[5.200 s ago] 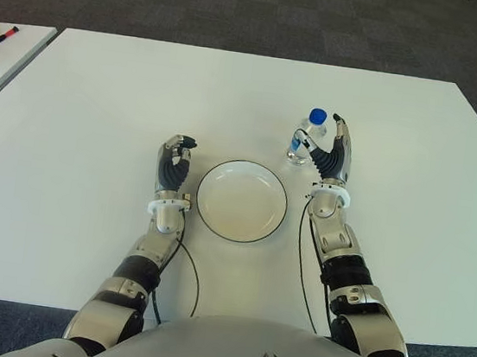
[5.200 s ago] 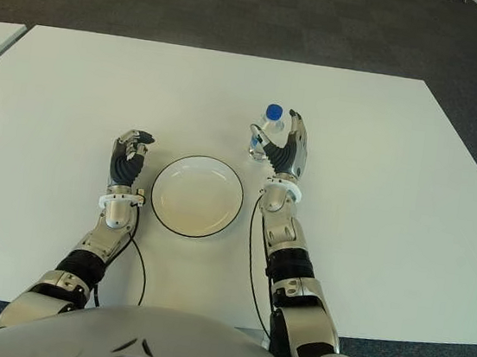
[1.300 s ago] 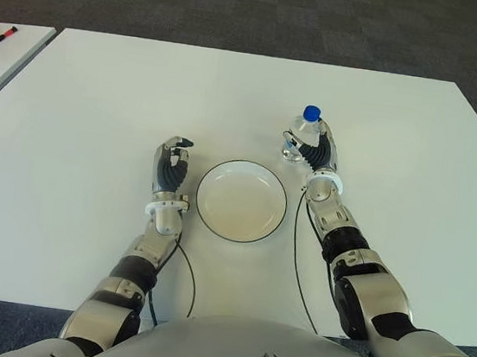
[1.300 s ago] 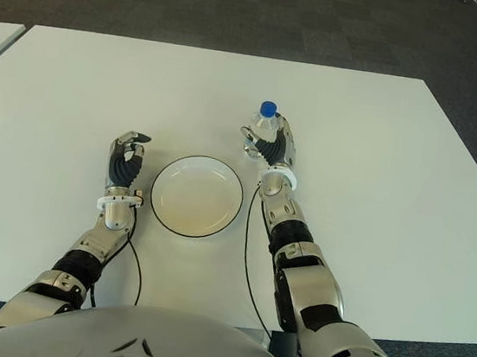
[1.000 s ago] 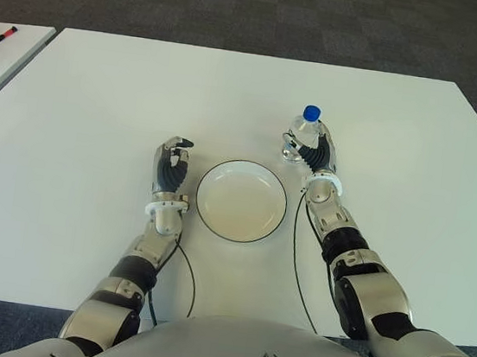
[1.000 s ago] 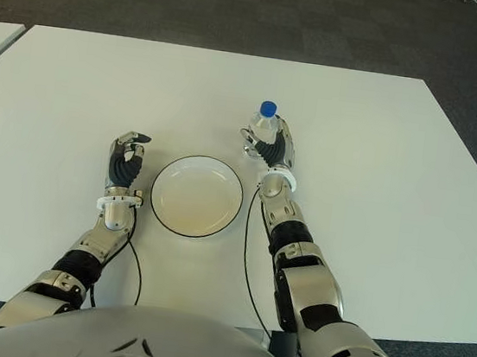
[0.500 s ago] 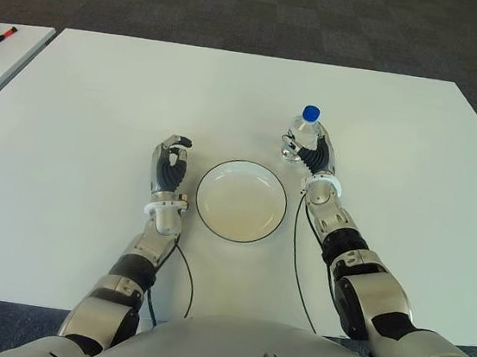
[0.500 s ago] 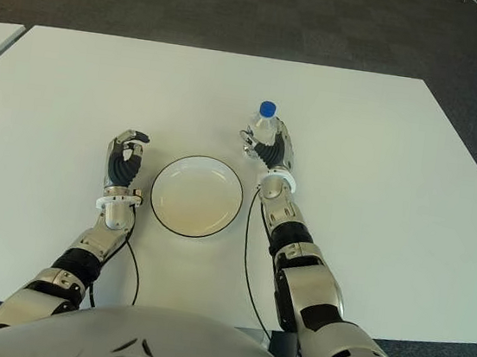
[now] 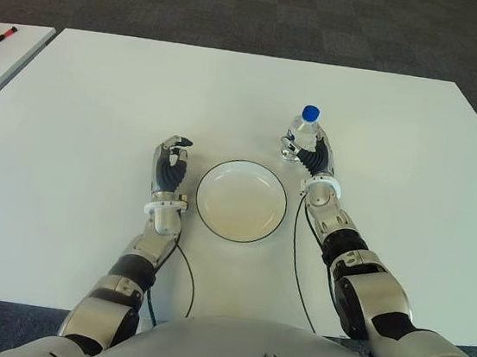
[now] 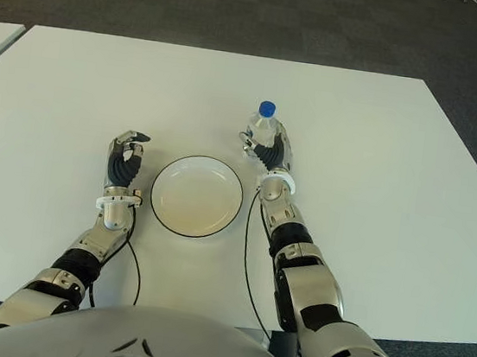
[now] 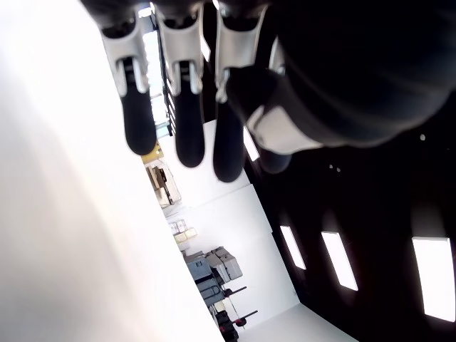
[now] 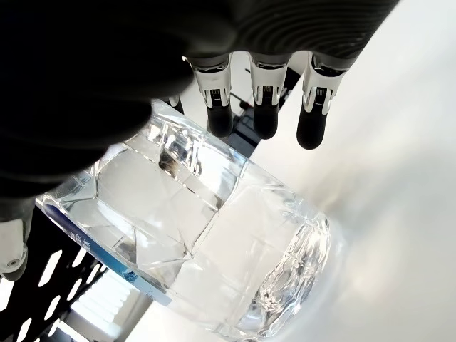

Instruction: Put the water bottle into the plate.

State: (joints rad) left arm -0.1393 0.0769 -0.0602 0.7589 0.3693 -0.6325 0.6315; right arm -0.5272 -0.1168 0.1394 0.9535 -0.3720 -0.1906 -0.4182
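table (image 9: 101, 92): white; everything sits on it
plate (image 9: 242, 201): empty, just left of my right hand, between both hands
water bottle (image 9: 303, 132): upright, standing on table, not in plate
right hand (image 9: 315, 159): fingers open round bottle
left hand (image 9: 171, 167): idle left of plate, fingers curled, holding nothing
right wrist view: I see bottle base on table, hidden from head

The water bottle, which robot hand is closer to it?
Right. The right hand is open around the water bottle; the left hand shows just left of the plate.
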